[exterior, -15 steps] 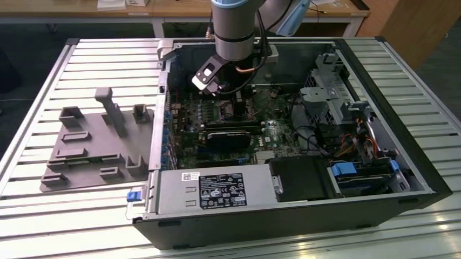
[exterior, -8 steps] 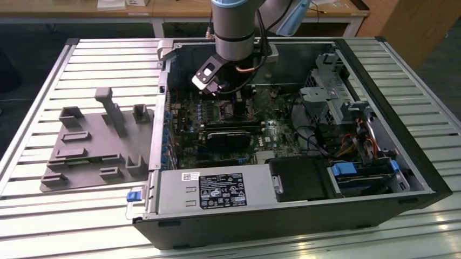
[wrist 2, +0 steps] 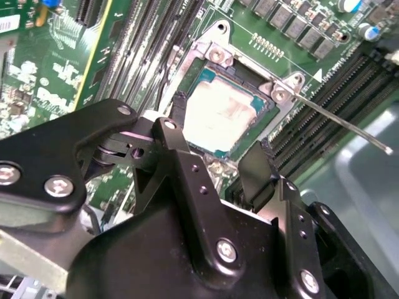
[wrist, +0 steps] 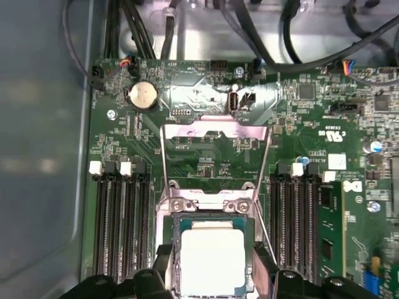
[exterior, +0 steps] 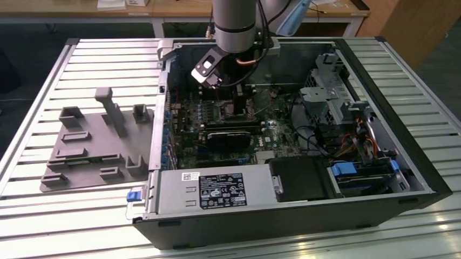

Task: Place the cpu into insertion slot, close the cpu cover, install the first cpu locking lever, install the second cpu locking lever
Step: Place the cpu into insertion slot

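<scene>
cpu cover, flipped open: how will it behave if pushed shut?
The cpu cover looks like thin sheet metal around a large window, so probably light and springy. It seems hinged along the edge next to the cpu, so a push should swing it rather than slide it. Pressing one side rail might twist it.

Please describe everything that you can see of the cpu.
The cpu is a flat square chip with a pale silvery metal top and a green edge. It lies flat in the insertion slot, uncovered, as the cpu cover is swung open away from it. The gripper hangs close over it.
</scene>
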Robot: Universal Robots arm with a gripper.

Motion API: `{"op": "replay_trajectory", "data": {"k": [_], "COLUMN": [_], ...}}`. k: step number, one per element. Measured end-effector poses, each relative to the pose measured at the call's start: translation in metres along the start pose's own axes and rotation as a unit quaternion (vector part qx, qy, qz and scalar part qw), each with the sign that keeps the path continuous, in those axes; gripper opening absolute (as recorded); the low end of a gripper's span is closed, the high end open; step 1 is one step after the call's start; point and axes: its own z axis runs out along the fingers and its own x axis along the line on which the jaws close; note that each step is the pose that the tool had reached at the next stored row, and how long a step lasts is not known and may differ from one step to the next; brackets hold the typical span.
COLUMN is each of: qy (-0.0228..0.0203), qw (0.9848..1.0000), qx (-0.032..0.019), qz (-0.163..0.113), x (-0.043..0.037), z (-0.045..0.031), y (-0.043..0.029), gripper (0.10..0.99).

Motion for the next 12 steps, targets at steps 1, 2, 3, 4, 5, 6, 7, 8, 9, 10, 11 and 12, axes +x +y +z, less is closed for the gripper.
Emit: {"op": "replay_trajectory", "data": {"k": [1,2,3,4,5,6,7,8,9,10,11,12], "qy": [0.0,0.0,0.0001,0.0001,0.0001,0.0001,0.0,0.0,0.0,0.0,0.0,0.0001], "qw": [1.0,1.0,1.0,1.0,1.0,1.0,1.0,1.0,1.0,1.0,1.0,1.0], "qx": [0.0,0.0,0.0,0.0,0.0,0.0,0.0,0.0,0.0,0.0,0.0,0.0], "qz": [0.0,0.0,0.0,0.0,0.0,0.0,0.0,0.0,0.0,0.0,0.0,0.0], "x": [0.0,0.0,0.0,0.0,0.0,0.0,0.0,0.0,0.0,0.0,0.0,0.0], "z": [0.0,0.0,0.0,0.0,0.0,0.0,0.0001,0.0006,0.0011,0.0018,0.003,0.0043], "y": [0.0,0.0,0.0,0.0,0.0,0.0,0.0,0.0,-0.0001,-0.0002,-0.0003,-0.0004], "gripper": [0.612,0.612,0.612,0.612,0.612,0.612,0.612,0.612,0.612,0.612,0.612,0.612]}}
